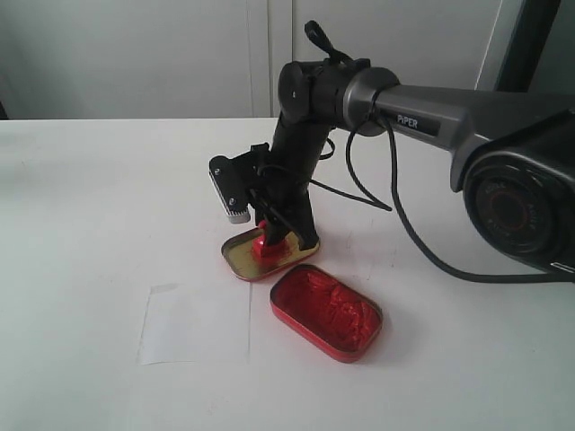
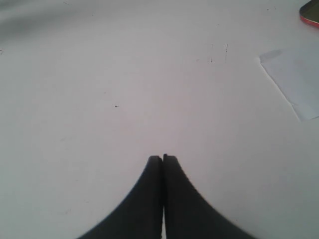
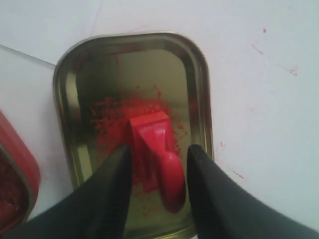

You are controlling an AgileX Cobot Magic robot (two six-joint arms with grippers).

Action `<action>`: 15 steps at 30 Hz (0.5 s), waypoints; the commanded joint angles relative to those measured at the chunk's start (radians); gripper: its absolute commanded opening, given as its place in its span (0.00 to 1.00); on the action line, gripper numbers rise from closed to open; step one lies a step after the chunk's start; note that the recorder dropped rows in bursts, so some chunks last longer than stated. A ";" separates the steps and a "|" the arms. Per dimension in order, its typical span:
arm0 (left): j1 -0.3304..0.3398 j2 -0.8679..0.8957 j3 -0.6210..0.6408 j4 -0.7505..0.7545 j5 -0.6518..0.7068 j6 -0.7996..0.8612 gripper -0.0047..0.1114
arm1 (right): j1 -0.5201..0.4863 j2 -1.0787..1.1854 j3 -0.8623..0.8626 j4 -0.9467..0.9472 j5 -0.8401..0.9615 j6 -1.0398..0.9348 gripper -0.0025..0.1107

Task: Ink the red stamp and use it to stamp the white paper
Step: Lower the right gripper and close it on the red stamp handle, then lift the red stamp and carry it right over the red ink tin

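Black-grey arm [image 1: 431,112], white PIPER lettering [image 1: 418,122], looping black cable [image 1: 406,220], tapered black fingers [image 3: 107,199]

The stamp [image 1: 268,242] sits in the lid [image 1: 235,256] on the tabletop [image 1: 90,224]. The tin [image 1: 326,312] lies just front-right of the lid. The paper [image 1: 193,323] lies left of the tin.

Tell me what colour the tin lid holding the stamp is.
The lid is gold, red-flecked; right wrist view shows it best.

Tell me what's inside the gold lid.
The red stamp sits in the lid, amid red ink smears, between the right gripper's open fingers. The lid floor beneath the stamp and behind the fingers is hidden.
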 commanded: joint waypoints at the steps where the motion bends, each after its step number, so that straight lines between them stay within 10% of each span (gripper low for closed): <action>1: -0.005 -0.004 0.010 -0.002 0.001 0.000 0.04 | 0.000 0.005 0.004 0.006 0.003 -0.008 0.34; 15: -0.005 -0.004 0.010 -0.002 0.001 0.000 0.04 | 0.000 0.017 0.004 0.006 0.008 0.057 0.19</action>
